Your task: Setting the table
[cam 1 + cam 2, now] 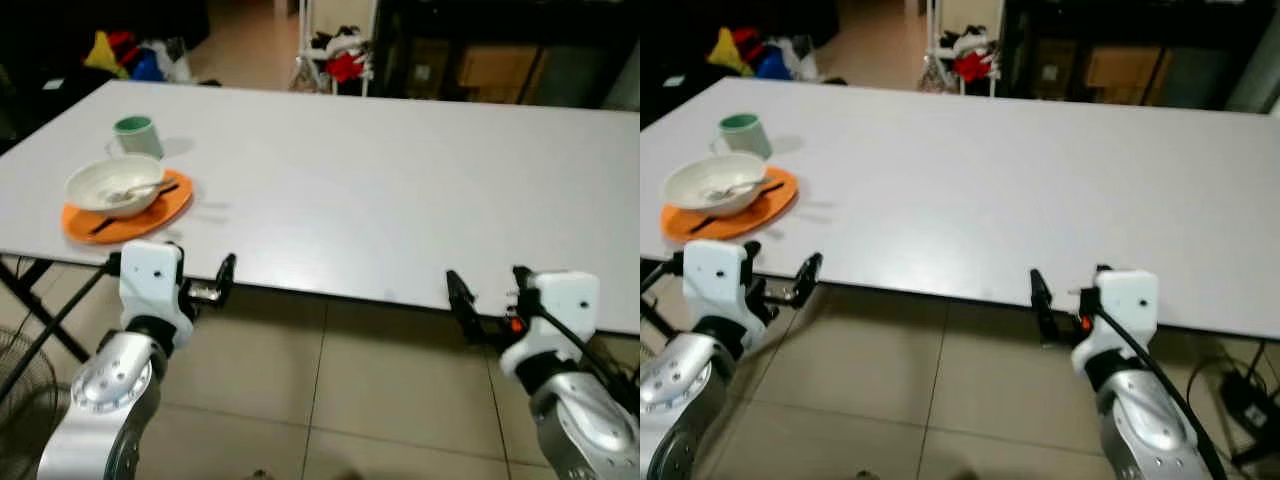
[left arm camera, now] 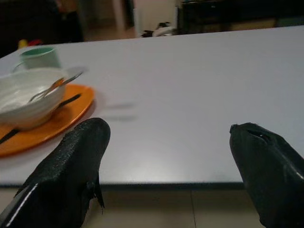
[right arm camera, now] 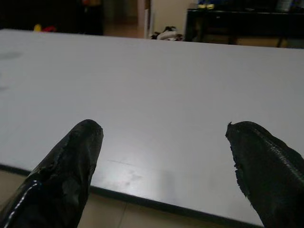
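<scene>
Just beyond the left hand (image 1: 200, 270) sits the orange plate (image 1: 150, 217).

You have one desk (image 1: 380, 190) carrying one orange plate (image 1: 150, 218), one white bowl (image 1: 100, 180) on it, one spoon (image 1: 135, 190) in the bowl, one dark utensil (image 1: 105, 225) on the plate, and one green mug (image 1: 137, 136)
</scene>
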Motion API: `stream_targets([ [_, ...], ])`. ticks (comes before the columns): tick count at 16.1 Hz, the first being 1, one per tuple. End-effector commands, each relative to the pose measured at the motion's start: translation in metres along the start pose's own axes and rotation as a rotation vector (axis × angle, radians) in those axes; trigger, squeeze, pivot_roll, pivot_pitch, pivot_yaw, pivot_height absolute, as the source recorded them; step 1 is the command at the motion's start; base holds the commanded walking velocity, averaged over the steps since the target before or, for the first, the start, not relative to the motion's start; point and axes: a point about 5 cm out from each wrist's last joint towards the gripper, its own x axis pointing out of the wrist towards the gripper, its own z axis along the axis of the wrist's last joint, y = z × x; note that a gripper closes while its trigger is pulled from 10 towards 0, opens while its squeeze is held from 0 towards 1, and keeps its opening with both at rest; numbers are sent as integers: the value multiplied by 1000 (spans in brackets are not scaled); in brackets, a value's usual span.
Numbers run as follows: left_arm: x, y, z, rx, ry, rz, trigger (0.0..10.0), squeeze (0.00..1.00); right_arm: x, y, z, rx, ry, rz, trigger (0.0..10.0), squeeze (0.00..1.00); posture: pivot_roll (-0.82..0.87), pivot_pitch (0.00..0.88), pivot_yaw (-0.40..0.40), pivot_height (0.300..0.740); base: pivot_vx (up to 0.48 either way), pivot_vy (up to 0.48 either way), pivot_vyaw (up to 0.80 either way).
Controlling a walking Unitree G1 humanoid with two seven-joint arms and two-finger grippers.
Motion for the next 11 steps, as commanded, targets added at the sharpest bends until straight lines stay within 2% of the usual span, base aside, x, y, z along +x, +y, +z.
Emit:
stream_targets([
  [1, -4, 0, 1, -12, 17, 12, 10000, 1000, 1, 0, 5, 10, -8, 12, 10000, 1000, 75, 0, 18, 740, 0, 0, 800],
  [3, -2, -9, 6, -42, -4, -53, 10000, 1000, 4, -7, 3, -14, 10, 36, 10000, 1000, 59, 0, 22, 740, 0, 0, 800],
  [5, 6, -13, 9, 3, -23, -106, 10000, 1000, 6, -12, 7, 20, -14, -13, 10000, 1000, 55, 0, 24, 740, 0, 0, 800],
  [6, 9, -6, 8, 15, -8, -54, 10000, 1000, 6, -8, 6, 57, -24, -26, 10000, 1000, 43, 0, 47, 740, 0, 0, 800],
  [7, 10, -2, 9, -7, -7, -49, 10000, 1000, 3, -7, 7, 49, -27, -40, 10000, 1000, 21, 0, 59, 740, 0, 0, 800],
  [9, 15, -1, 2, 34, 44, -49, 10000, 1000, 3, -8, 8, 37, -42, -78, 10000, 1000, -3, 0, 87, 740, 0, 0, 800],
  [11, 19, -8, 3, 55, 28, -66, 10000, 0, 5, -9, 10, 38, -55, -76, 10000, 1000, 3, 0, 89, 740, 0, 0, 800],
])
